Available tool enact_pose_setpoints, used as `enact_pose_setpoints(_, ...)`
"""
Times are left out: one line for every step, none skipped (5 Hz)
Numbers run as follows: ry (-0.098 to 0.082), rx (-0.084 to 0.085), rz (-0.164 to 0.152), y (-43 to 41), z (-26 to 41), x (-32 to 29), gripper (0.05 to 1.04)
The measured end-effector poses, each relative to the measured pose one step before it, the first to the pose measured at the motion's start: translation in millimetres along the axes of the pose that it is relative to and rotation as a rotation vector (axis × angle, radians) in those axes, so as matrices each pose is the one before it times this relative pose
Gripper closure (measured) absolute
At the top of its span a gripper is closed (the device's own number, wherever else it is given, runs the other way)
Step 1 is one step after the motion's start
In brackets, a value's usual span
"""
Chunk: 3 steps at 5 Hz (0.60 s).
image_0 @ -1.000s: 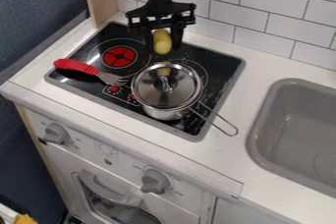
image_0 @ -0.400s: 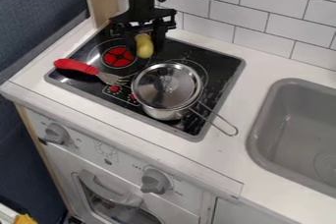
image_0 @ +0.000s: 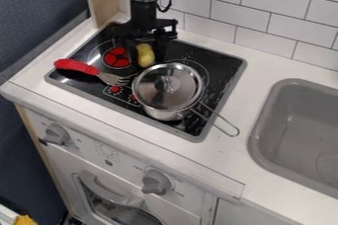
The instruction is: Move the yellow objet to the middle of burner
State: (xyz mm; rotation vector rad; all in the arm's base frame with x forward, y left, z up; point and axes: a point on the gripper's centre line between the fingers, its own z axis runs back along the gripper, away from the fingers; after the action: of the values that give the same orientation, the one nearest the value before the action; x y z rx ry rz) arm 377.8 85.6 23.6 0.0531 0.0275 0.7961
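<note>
The black gripper (image_0: 147,57) hangs over the back left of the stovetop, shut on the yellow object (image_0: 145,55). That object is oblong and held upright between the fingers, just right of the red burner (image_0: 117,57). Part of the burner's right side is hidden behind the gripper. I cannot tell whether the object touches the stovetop (image_0: 173,50).
A lidded metal pot (image_0: 168,91) stands close in front and to the right, its wire handle pointing to the front right. A red-handled fork (image_0: 78,66) lies in front of the burner. The grey sink (image_0: 264,120) is at the right, with a tiled wall behind.
Holding the yellow object, the gripper has moved left from behind the pot and then lowered beside the red burner. Pot and fork have stayed put.
</note>
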Motion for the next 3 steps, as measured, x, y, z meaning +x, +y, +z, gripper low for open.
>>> enact_pose_setpoints(0.0224, 0.0002, -0.0078, -0.93, -1.53, -0.04, 0.398)
enact_pose_setpoints(0.0036, -0.0132, 0.0025, 0.08, -1.71, 0.45, 0.121)
enact_pose_setpoints(0.0214, 0.0092, -0.0194, 0.57, 1.8, -3.03, 0.073)
